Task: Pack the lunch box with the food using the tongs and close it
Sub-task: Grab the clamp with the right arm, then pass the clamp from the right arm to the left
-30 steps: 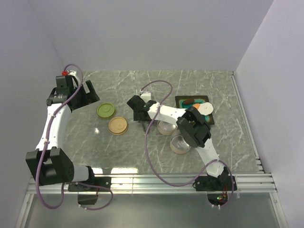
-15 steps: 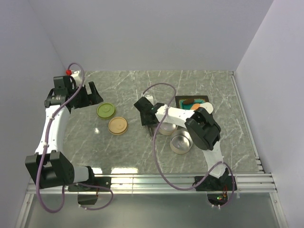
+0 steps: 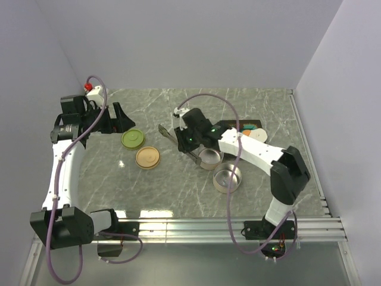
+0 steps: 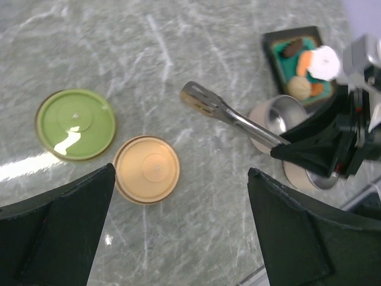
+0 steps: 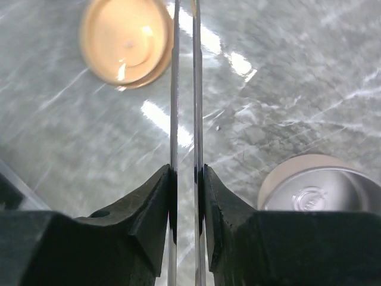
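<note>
Top: vs 1 s ago, R arm has lifted and moved right and the right gripper [image 3: 187, 138] has narrowed, now clamped on the tongs [image 3: 166, 133]. The left gripper [image 3: 117, 118] is wide apart, idle.
L wrist: food [image 4: 309, 62] sits on tray [image 4: 271, 44], unpacked.
R wrist: fingers [image 5: 152, 202] pinch tong arms. Pickup looks done; food next.

The right end effector [image 5: 187, 179] has closed onto the tongs [image 4: 229, 114].

No readable text, labels, numbers anywhere.
</note>
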{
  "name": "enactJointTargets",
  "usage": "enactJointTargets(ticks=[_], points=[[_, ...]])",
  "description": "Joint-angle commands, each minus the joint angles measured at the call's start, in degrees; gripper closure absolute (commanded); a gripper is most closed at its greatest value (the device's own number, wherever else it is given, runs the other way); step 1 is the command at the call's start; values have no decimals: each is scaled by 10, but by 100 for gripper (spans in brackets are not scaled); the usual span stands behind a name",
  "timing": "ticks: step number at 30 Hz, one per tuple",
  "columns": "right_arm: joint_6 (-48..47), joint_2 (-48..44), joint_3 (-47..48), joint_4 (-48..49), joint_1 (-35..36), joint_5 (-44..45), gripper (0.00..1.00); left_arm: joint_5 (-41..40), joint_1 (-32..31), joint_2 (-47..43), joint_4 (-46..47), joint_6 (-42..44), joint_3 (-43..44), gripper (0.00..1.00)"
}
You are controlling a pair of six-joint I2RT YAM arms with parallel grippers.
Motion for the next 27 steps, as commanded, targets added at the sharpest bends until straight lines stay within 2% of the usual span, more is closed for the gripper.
enactJointTargets(ticks=[1,3,5,6,7,10,14,20,23,27], points=[[-80,-49,27,-33,-29,-122,69,100,1,-37,36,29,19,1],[-99,-57,42,-57,-43,-203,71,138,2,-44,37,76,17,0],[-120,-64,54,-91,-66,-246,73,190,1,-61,26,121,12,1],[-142,-67,59,-104,-74,-307,73,203,1,-69,20,183,8,0],[-153,-69,63,-127,-87,-324,74,220,0,-88,12,212,3,1],[-164,-73,74,-155,-101,-388,75,227,-3,-135,5,329,-33,0],[-157,-86,60,-149,-104,-403,75,174,-50,-163,-17,438,-54,1],[-178,-110,88,-209,-172,-373,77,151,-75,-162,-4,386,-47,1],[-222,-127,90,-257,-208,-356,77,148,-80,-161,24,325,-49,1],[-275,-166,66,-286,-227,-346,76,154,-85,-142,32,292,-41,0]])
